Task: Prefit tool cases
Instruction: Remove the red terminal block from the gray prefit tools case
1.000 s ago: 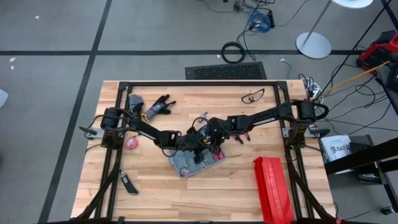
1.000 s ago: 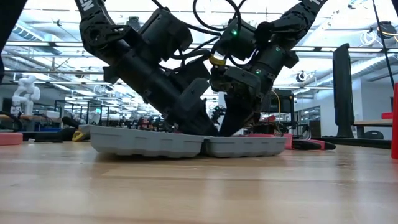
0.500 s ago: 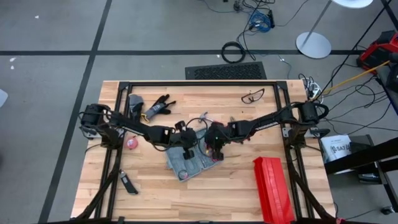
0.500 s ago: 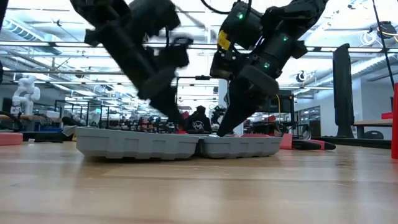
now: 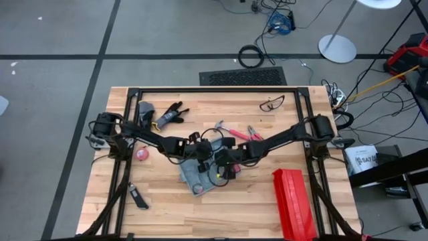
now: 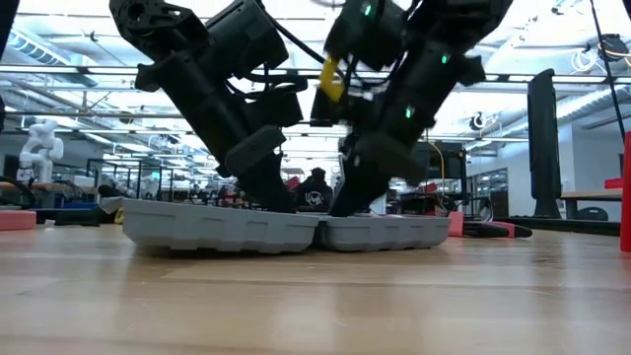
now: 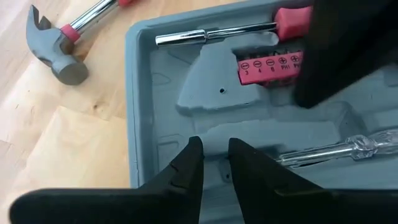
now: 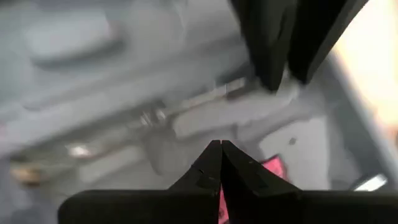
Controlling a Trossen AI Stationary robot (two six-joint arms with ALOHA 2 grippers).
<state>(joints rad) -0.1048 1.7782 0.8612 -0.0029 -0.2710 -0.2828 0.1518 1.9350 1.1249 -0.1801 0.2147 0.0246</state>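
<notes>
Both grippers down inside the open tool case at the middle of the wooden table.

The flat blue-grey plastic case point(image 5: 200, 175) with grey moulded slots lies open on the light wooden table point(image 5: 167, 214). The left gripper point(image 7: 213, 160) hangs over the moulded tray, its 2 fingers a narrow gap apart, pinching nothing. The right gripper point(image 8: 220, 163) hangs just beside it, fingers pressed together, empty. A chrome-shafted red-handled screwdriver point(image 7: 230, 32) and a clear-handled screwdriver point(image 7: 339, 148) lie in slots; a steel claw hammer point(image 7: 59, 53) lies beside the case.
</notes>
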